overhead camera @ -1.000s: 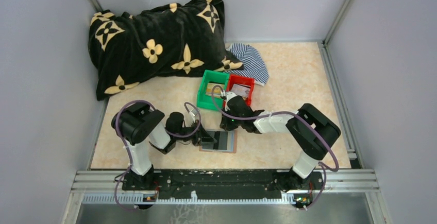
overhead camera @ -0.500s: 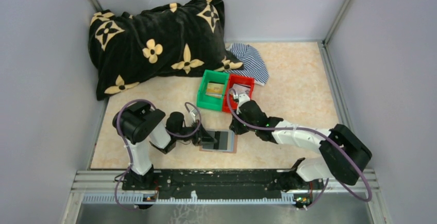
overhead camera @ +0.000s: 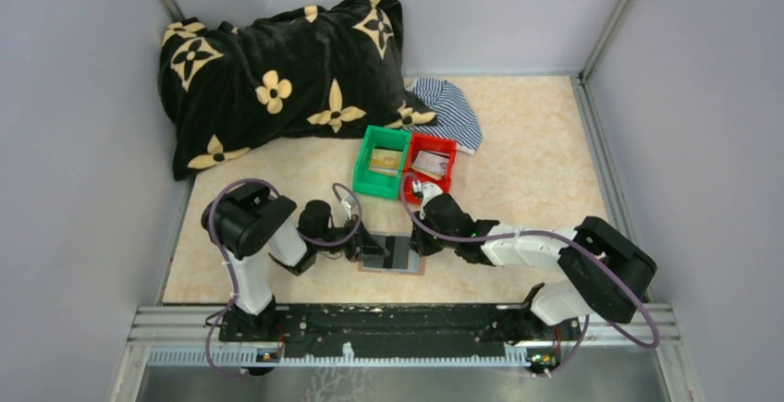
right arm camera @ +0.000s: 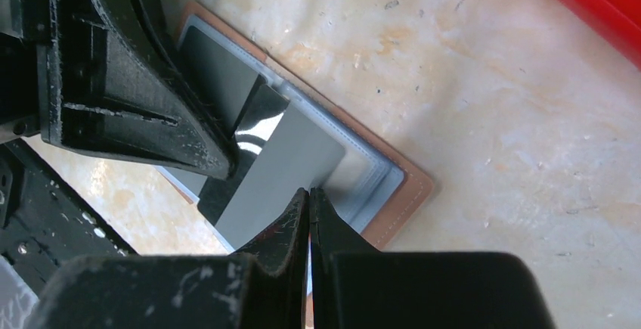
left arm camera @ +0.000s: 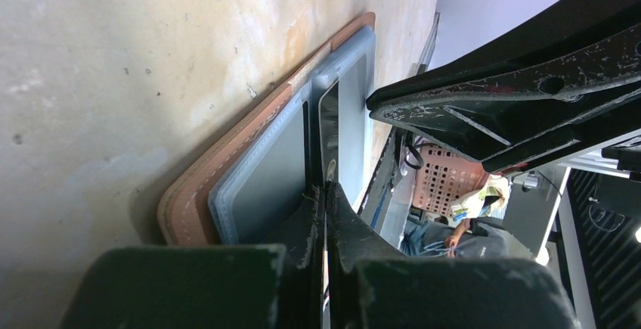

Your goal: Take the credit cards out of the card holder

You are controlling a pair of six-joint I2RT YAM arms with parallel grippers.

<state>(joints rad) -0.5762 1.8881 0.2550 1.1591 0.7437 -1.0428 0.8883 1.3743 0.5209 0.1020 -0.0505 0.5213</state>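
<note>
Card holder is laid open on the surface, just ahead of the arm bases. Its left half is pressed by the left gripper, whose fingers are closed together. A grey card is seen partly slid out of the right clear pocket towards the middle. Its edge is met by the right gripper, fingers likewise closed; whether the card is pinched cannot be told. Farther back, a tan card lies in the green bin and a pale card in the red bin beside it.

The card holder looks like stitched matt leather, the grey credit card on it smooth and glossy.
</note>
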